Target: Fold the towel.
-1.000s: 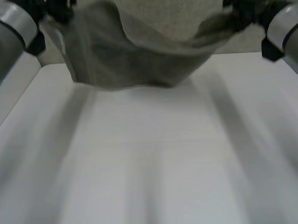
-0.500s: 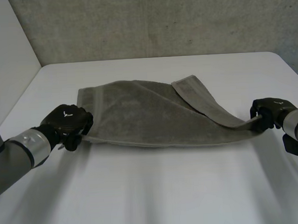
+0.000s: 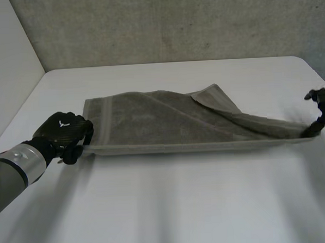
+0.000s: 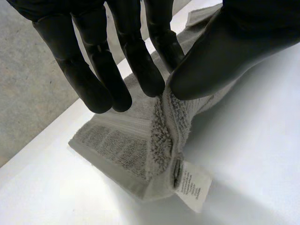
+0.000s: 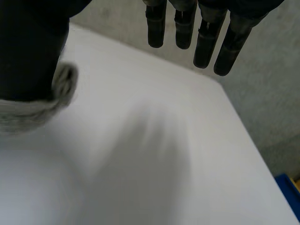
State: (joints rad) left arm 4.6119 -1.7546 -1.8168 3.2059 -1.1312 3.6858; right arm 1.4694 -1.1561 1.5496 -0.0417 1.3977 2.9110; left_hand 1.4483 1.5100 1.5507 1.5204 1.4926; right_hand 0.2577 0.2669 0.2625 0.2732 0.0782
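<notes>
The grey-olive towel [image 3: 168, 124] lies doubled over on the white table [image 3: 167, 208], stretched out between my hands, with its upper layer rumpled toward the right. My left hand [image 3: 65, 132] is at the near left corner; in the left wrist view its fingers [image 4: 136, 61] and thumb pinch that corner of the towel [image 4: 136, 140], where a white label [image 4: 192, 185] hangs. My right hand [image 3: 321, 109] is at the towel's right end. Its fingers [image 5: 204, 37] are straight and spread away from the thumb, and the towel's corner [image 5: 28, 110] lies against the thumb.
A grey concrete wall [image 3: 168, 23] stands behind the table's far edge. The table's right edge runs close to my right hand, and a blue object [image 5: 288, 192] sits beyond it, lower down.
The towel was held up in the air by both hands; it now lies stretched on the table. My right hand has moved out to the right and opened its fingers.
</notes>
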